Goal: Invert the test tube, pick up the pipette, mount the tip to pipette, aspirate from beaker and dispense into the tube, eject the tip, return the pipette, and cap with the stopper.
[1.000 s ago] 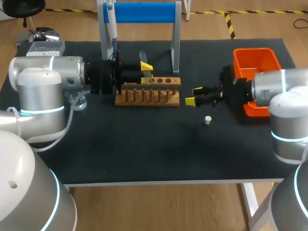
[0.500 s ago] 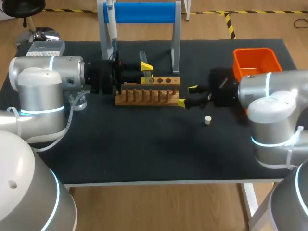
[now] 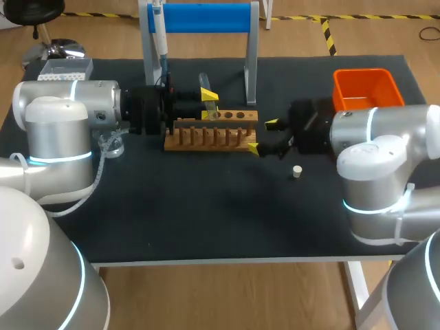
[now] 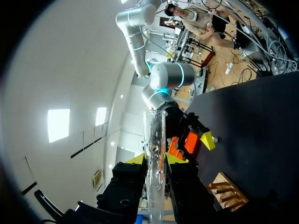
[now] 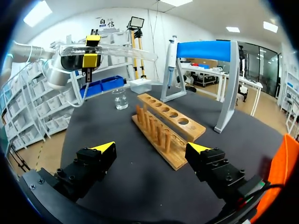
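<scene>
My left gripper [image 3: 208, 103] hangs over the wooden rack [image 3: 213, 141], shut on a clear test tube [image 3: 204, 81]. In the left wrist view the test tube [image 4: 154, 135] runs out between the yellow tips of the left gripper [image 4: 155, 158]. My right gripper [image 3: 262, 136] stands open at the rack's right end, nothing between its fingers. From the right wrist, the right gripper [image 5: 152, 149] faces the rack [image 5: 163, 123], and the tube [image 5: 117, 50] lies level in the left gripper [image 5: 89, 58]. The pipette [image 3: 159, 31] hangs on the blue stand [image 3: 206, 17]. A small white stopper [image 3: 297, 171] lies on the mat.
An orange bin [image 3: 364, 86] sits at the back right, behind my right arm. A glass beaker [image 3: 113, 144] stands by my left arm, with a tip box [image 3: 65, 67] at the back left. Open mat lies in front of the rack.
My right arm has swung left, bringing its open gripper from near the orange bin to the rack's right end. The left arm and tube have not moved.
</scene>
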Available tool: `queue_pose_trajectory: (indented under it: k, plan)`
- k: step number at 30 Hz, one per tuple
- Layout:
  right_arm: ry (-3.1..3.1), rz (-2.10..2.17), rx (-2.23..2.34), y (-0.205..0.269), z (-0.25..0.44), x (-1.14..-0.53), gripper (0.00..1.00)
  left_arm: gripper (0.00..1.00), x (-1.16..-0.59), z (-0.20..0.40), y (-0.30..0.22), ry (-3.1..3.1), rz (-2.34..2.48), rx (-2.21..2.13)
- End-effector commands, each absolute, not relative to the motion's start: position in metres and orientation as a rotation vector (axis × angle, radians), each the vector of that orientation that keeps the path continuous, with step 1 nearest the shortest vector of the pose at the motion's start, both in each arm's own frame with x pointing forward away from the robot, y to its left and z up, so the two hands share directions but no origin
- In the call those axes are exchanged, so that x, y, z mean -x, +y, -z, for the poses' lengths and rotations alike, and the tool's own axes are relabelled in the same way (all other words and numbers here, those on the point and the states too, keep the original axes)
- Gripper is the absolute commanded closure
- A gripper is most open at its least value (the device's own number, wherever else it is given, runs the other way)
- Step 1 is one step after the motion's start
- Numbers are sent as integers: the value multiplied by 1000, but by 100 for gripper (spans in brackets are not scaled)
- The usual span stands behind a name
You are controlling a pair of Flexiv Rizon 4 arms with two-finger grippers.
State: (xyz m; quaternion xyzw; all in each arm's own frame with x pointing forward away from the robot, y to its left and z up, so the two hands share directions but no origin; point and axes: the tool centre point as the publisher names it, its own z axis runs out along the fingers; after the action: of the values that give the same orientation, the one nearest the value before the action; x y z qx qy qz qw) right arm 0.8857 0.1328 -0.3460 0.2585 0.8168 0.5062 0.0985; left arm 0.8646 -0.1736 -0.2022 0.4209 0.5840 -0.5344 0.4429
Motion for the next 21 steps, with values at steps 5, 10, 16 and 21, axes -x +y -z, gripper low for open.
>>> queue_pose_trajectory:
  k: [5,10,16,21]
  plan:
    - [2428,-1444,-715,135,343,-894,0,100,-865,202,-173,1450,1326,-1048]
    - [2438,-1410,-683,136,342,-896,0,100,-865,202,-173,1450,1326,-1048]
    - [2448,-1359,-655,138,348,-899,0,100,-865,202,-173,1450,1326,-1048]
    - [2442,-1342,-649,140,349,-905,0,100,-865,202,-173,1450,1326,-1048]
